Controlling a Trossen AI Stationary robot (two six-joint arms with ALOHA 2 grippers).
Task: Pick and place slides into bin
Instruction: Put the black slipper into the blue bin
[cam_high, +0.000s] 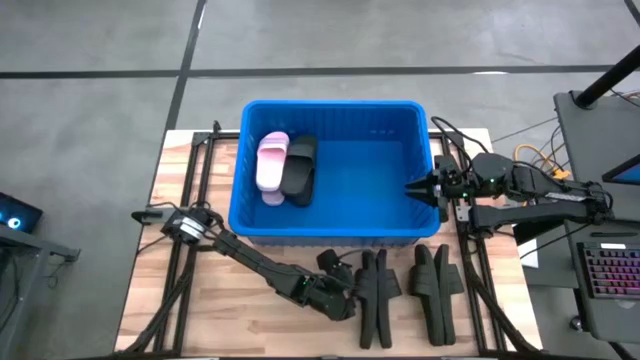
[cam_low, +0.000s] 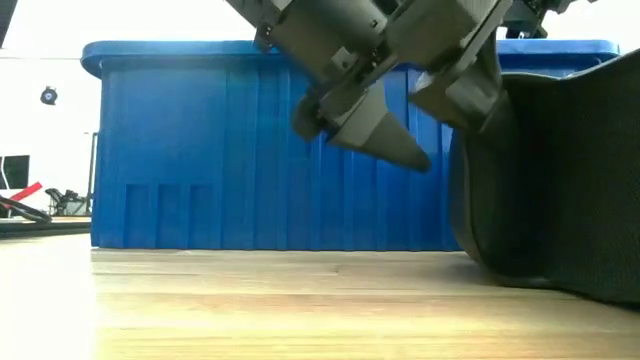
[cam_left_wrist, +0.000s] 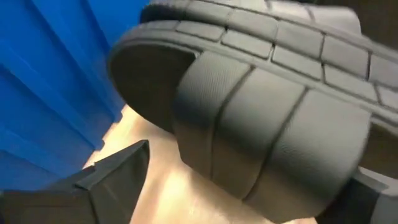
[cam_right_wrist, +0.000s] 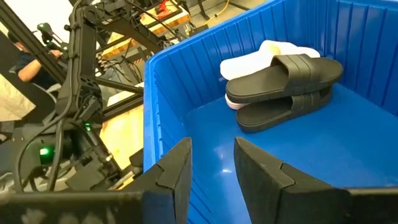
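Note:
Black slides (cam_high: 375, 292) lie on the wooden table in front of the blue bin's (cam_high: 330, 232) near wall, with more of them (cam_high: 436, 285) to their right. My left gripper (cam_high: 345, 290) is low at the left group and open. Its fingers (cam_left_wrist: 118, 171) stand on either side of one black slide's broad strap (cam_left_wrist: 267, 130). Inside the bin, at its left end, a pair of pale pink slides (cam_high: 272, 165) and a pair of black slides (cam_high: 300, 168) rest on the floor. My right gripper (cam_right_wrist: 211, 162) hangs over the bin's right rim, open, with nothing between its fingers. My left gripper comes at the black slide slanting down from the table's left, one finger on each side of its strap (cam_left_wrist: 205, 155). One fingertip (cam_left_wrist: 140, 149) stands clear of it. The other finger (cam_left_wrist: 373, 186) lies partly behind the strap, and I cannot tell whether it touches.
The bin fills the table's middle, and its near wall (cam_low: 270, 160) stands close behind my left gripper. Bare wood (cam_high: 200, 310) lies at the near left. Black frame rails (cam_high: 195, 160) run along the table's sides, and a desk with a keyboard (cam_high: 610, 270) stands at the right.

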